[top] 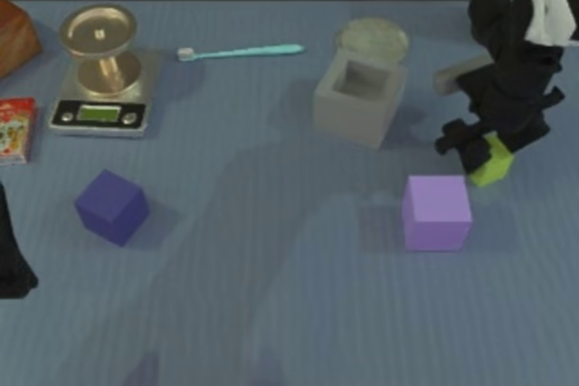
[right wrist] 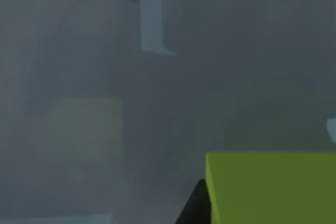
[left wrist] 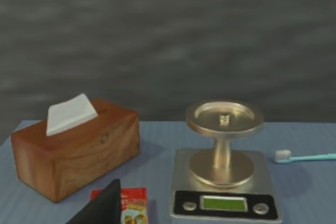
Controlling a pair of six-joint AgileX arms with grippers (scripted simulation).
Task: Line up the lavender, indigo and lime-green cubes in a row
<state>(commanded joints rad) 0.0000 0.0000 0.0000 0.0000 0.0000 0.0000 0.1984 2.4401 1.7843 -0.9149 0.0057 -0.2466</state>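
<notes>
The lime-green cube (top: 496, 169) is at the right of the table, tilted, with my right gripper (top: 482, 153) shut on it from above. It fills a corner of the right wrist view (right wrist: 270, 187), with one dark finger (right wrist: 193, 208) pressed against its side. The lavender cube (top: 436, 212) rests on the table just left of and nearer than the green one, apart from it. Far off on the left sits the indigo cube (top: 111, 206). My left arm (top: 11, 264) is parked at the table's left edge.
A grey hollow square block (top: 359, 97) stands behind the lavender cube, with a round lid (top: 372, 38) beyond it. A scale with a brass stand (top: 99, 88), a toothbrush (top: 240, 51), a wooden tissue box (left wrist: 76, 148) and a red card pack (top: 16, 129) lie at the back left.
</notes>
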